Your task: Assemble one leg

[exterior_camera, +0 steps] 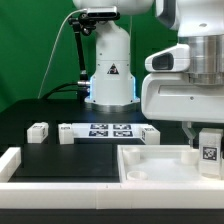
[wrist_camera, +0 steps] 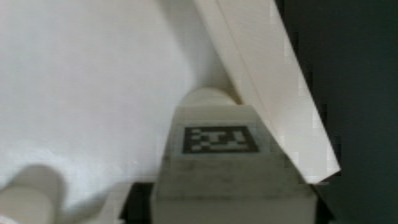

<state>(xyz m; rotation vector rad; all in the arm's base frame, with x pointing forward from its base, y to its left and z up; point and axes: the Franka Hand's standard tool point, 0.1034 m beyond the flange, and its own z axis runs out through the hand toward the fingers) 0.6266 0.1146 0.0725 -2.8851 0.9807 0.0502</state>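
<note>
Biggest thing first: the black table [exterior_camera: 80,155] is taking up most of the exterior view. The arm [exterior_camera: 185,80] is hanging over its far side toward the exterior view's right.

Closest thing to a container is the white rail [exterior_camera: 60,186], which is running along the front and turning up the exterior view's left. Everything is sitting inside that corner.

Next down is the big square panel [exterior_camera: 160,168], lying flat inside the rail on the exterior view's right. In the wrist view the panel [wrist_camera: 89,90] is filling one whole side as plain white. Its edge is cutting diagonally across, with dark table beyond it.

The marker board [exterior_camera: 105,131] is lying behind the panel, mid-table, and there's just the one.

I'm counting four small blocks. The leg [exterior_camera: 210,152] is sitting directly under the gripper [exterior_camera: 207,138] at the panel's edge on the exterior view's right, tag facing the camera. Up close, the leg [wrist_camera: 222,140] is pressing right up by that diagonal edge, though I can't tell if they're touching.

A loose leg [exterior_camera: 38,131] is lying alone, well apart toward the exterior view's left. Another block [exterior_camera: 150,135] is sitting just beside each end of the marker board, too small for me to be sure it's a leg.

The claw is hovering right around the leg, and the fingers are clamping it.

The open room is the bare black stretch between the loose leg, the marker board and the front rail.
</note>
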